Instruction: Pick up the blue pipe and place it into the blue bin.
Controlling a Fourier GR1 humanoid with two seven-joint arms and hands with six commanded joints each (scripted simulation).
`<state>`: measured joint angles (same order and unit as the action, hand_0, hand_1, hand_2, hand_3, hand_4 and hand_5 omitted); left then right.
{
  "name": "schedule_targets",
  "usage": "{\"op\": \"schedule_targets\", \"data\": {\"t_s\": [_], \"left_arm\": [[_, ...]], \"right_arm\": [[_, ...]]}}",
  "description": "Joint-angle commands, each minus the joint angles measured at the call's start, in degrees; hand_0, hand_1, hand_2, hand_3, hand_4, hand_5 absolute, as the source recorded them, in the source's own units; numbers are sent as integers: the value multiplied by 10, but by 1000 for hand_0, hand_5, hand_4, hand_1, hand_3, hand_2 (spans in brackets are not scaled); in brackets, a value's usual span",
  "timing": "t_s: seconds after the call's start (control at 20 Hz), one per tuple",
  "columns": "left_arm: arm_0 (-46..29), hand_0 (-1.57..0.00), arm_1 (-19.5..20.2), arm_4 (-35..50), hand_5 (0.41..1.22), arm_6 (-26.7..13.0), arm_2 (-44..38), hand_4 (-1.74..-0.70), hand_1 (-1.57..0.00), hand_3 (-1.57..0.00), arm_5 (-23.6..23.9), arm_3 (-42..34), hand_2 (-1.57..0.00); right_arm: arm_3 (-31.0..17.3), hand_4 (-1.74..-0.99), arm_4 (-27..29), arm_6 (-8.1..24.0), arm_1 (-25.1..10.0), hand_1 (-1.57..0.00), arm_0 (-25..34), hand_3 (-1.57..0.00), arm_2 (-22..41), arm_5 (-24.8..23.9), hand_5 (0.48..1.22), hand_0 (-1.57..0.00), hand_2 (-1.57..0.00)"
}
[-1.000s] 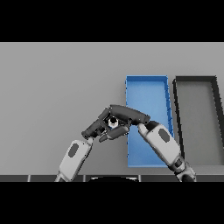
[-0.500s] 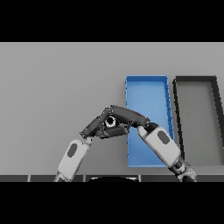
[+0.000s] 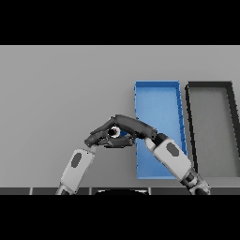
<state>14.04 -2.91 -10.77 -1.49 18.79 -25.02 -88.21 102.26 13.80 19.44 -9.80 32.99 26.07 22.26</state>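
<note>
Just left of the blue bin (image 3: 157, 101), the left hand (image 3: 96, 138) and right hand (image 3: 129, 125) meet, fingers curled round the mostly hidden blue pipe (image 3: 123, 133). Keep both grips firm, carrying it rightward over the bin. A dark bin (image 3: 229, 89) lies beyond.

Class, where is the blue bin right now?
The blue bin sits right of centre on the grey table, directly left of the dark bin.

Grey table (image 3: 61, 84), blue bin (image 3: 157, 101) right of centre, dark grey bin (image 3: 213, 112) at right edge, dark hands with white-grey forearms.
</note>
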Motion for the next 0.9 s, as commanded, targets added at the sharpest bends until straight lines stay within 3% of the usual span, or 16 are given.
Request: {"op": "schedule_targets", "data": {"t_s": [0.0, 0.1, 0.2, 0.25, 0.3, 0.45, 0.65, 0.8, 0.85], "left_arm": [[-10, -156, -1, 3, 704, -2, 4, -980, -143, -124, -1, -9, -138], [-6, -100, -7, 15, 603, -31, -1, -969, -91, -79, -3, -9, -88], [-7, -63, -3, 2, 538, -19, 2, -955, -58, -50, 6, -5, -56], [-13, -50, 2, -1, 513, -10, 2, -947, -46, -40, 7, -3, -45], [-8, -40, 0, -1, 495, -17, 2, -938, -37, -32, 7, -3, -35], [-9, -20, 0, -6, 474, -21, 3, -916, -18, -16, 7, 6, -18], [2, -8, -5, -4, 450, -35, 3, -907, -7, -6, 7, 8, -7], [-7, -3, 1, 3, 437, -34, 3, -906, -3, -3, -3, 4, -3], [-9, -3, 0, 1, 435, -37, 7, -905, -2, -2, -3, 0, -2]], "right_arm": [[6, -1740, -2, -4, 0, -1569, -5, -1568, 4, -1, 1218, -1569, -1569], [0, -1740, 3, 2, 1, -1570, -1, -1569, 0, -1, 1219, -1570, -1570], [-9, -1741, 16, 18, 10, -1570, 2, -1570, -10, -1, 1220, -1570, -1570], [1, -1741, 14, -2, 10, -1570, -9, -1570, -7, 1, 1220, -1570, -1570], [3, -1741, 38, 3, 16, -1571, -4, -1570, -14, -3, 1220, -1571, -1571], [17, -1741, 108, 51, 18, -1571, 21, -1571, -43, -24, 1221, -1571, -1571], [8, -1741, 204, 124, 11, -1571, 112, -1571, -102, -61, 1221, -1571, -1571], [-23, -1741, 272, 108, -12, -1571, 194, -1571, -155, -63, 1221, -1571, -1571], [-36, -1741, 265, 99, -21, -1571, 221, -1571, -167, -78, 1221, -1571, -1571]]}}
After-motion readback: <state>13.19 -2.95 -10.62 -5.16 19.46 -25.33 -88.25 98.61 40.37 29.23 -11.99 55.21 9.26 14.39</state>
